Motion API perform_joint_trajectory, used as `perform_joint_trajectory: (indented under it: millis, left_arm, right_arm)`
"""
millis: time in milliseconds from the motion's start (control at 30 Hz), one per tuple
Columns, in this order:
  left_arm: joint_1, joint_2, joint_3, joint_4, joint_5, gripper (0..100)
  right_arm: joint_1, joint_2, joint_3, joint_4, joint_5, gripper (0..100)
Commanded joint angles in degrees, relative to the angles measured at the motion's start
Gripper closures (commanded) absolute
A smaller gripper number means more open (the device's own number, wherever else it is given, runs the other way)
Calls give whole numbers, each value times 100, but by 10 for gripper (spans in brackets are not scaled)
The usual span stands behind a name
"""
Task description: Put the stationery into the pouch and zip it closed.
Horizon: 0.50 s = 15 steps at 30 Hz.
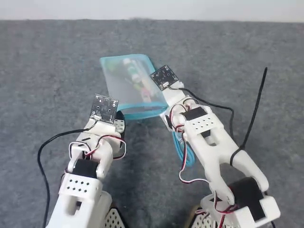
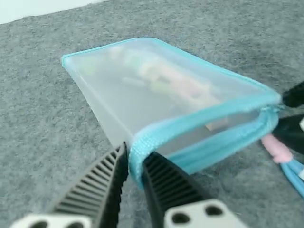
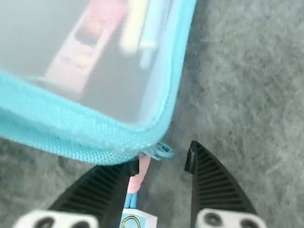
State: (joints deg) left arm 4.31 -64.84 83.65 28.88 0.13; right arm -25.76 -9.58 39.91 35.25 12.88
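Observation:
A translucent pouch (image 1: pixel 127 84) with teal trim lies on the grey mat, with stationery (image 1: pixel 135 76) inside it. In the left wrist view, pens and a pink piece (image 2: pixel 164 78) show through the pouch (image 2: pixel 142 95). My left gripper (image 2: pixel 134 154) is shut on the pouch's near zipper-edge corner. My right gripper (image 3: pixel 164 154) is open at the other near corner, its fingers either side of the teal zipper pull (image 3: pixel 163 151). A pink and blue cord (image 3: pixel 137 183) hangs from that pull. The zipper edge (image 3: pixel 80 137) is unzipped, its mouth gaping open.
The blue cord (image 1: pixel 186 151) trails over the mat under the right arm (image 1: pixel 209 133). A black cable (image 1: pixel 251 118) runs along the mat to the right. Bare grey mat (image 1: pixel 57 61) surrounds the pouch on the far and left sides.

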Motion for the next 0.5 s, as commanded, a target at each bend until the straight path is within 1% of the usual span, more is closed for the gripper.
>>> perform_joint_trajectory:
  millis: [0,167,333,467]
  left_arm:
    - [26,53,-330,-79,62,989]
    - [26,53,-330,-79,62,989]
    - [26,53,-330,-79,62,989]
    - [26,53,-330,-70,62,989]
  right_arm:
    - [-145,-75,-35,-259,-26,811]
    - [-338,-22,-9,-295,-79,757]
    - [-330,-4,-44,-321,-44,757]
    - [-330,66,-18,-857,-62,757]
